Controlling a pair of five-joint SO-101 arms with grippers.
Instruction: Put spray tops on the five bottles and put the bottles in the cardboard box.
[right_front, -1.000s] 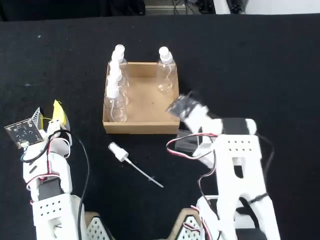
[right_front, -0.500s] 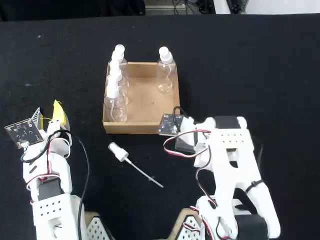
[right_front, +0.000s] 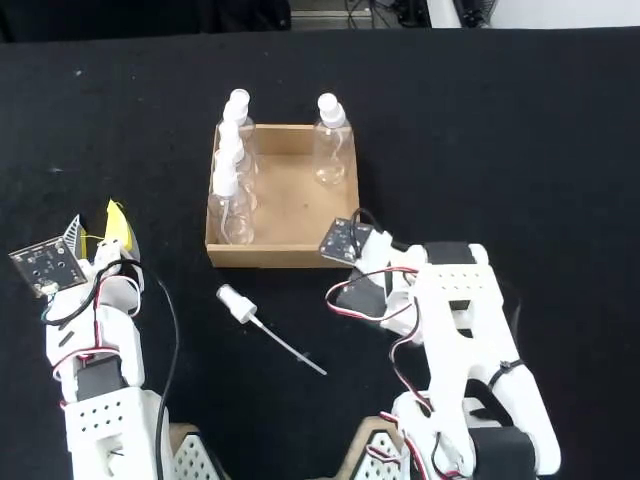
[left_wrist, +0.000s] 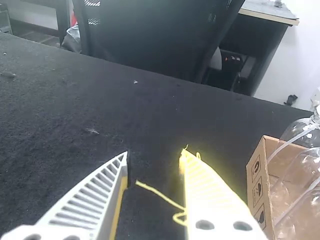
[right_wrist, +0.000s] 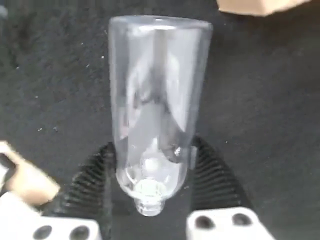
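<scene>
bottle (right_wrist: 156, 95) between right gripper (right_wrist: 152, 148) jaws

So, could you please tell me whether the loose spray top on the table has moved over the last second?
No. The spray top lies in the same spot just in front of the cardboard box, its tube pointing the same way.

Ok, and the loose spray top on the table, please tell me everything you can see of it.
The spray top is white and looks plastic: a short head with a collar, and a long thin dip tube. It lies flat on the black table in front of the cardboard box, head nearer the box, tube slanting away. It is on no bottle; only the table touches it.
</scene>
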